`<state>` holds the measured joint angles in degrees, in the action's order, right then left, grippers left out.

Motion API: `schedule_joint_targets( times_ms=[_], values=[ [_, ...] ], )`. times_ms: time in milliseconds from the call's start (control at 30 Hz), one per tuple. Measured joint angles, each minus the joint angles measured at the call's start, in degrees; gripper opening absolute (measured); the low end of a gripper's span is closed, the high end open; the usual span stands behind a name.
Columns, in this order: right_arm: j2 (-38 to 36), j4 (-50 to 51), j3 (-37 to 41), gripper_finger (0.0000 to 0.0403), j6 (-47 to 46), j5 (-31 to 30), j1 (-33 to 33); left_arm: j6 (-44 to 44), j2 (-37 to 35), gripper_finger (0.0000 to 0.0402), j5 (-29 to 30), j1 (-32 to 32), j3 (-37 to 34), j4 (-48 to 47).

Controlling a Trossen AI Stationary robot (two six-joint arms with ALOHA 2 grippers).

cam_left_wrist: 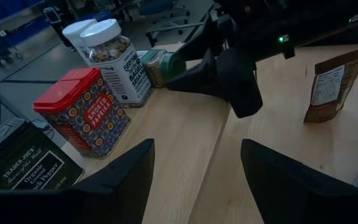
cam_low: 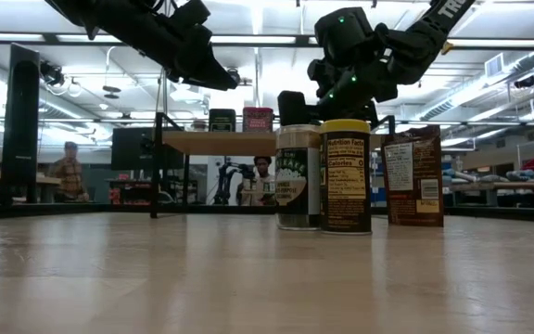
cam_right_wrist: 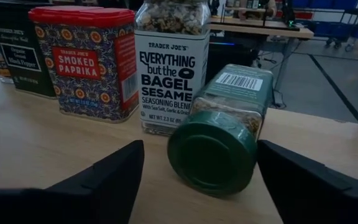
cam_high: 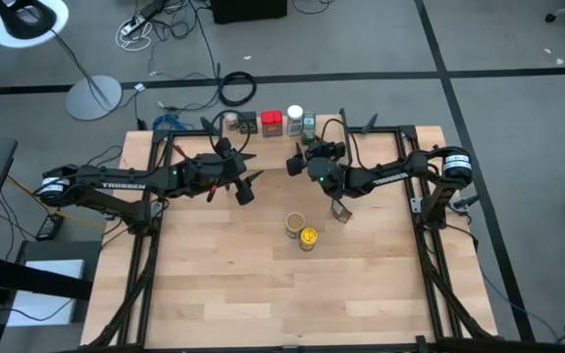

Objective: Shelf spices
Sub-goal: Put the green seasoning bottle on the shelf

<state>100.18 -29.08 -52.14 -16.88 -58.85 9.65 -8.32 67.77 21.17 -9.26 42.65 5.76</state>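
On the shelf (cam_right_wrist: 42,143) a dark tin (cam_right_wrist: 14,50), a red tin (cam_right_wrist: 86,62) and a white-lidded jar (cam_right_wrist: 169,68) stand upright in a row. Beside them a green jar (cam_right_wrist: 219,134) lies on its side on the shelf board, its lid toward my right gripper (cam_right_wrist: 201,168). That gripper is open, held nearly level, with one finger on each side of the green lid. My left gripper (cam_left_wrist: 197,162) hovers open and empty in front of the shelf (cam_high: 263,132), left of the right gripper (cam_high: 300,157). My right gripper comes at the green jar level from the table's near side, a finger on either side of the lid end (cam_right_wrist: 210,152). One finger (cam_right_wrist: 303,180) is right at the lid's edge and the other stands a little apart. Whether either touches I cannot tell.
On the table in front of the shelf stand a tan-topped jar (cam_low: 298,176), a yellow-lidded jar (cam_low: 346,176) and a brown pouch (cam_low: 413,176), all upright. In the high view they sit at mid-table (cam_high: 302,230), with bare wood toward the near edge.
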Motion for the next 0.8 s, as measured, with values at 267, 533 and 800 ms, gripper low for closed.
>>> schedule_joint_targets(
  times_ms=[267,533,800],
  values=[
    [0.0,0.0,0.0,0.0242,0.0,0.0,0.0,0.0,0.0,0.0243,0.0,0.0,0.0,0.0],
    [0.0,0.1,0.0,0.0179,0.0,0.1,-0.3,0.0,0.0,0.0243,0.0,0.0,0.0,0.0],
    [0.0,0.1,0.0,0.0193,1.0,2.0,-2.3,0.0,0.0,0.0243,0.0,0.0,0.0,0.0]
  ],
)
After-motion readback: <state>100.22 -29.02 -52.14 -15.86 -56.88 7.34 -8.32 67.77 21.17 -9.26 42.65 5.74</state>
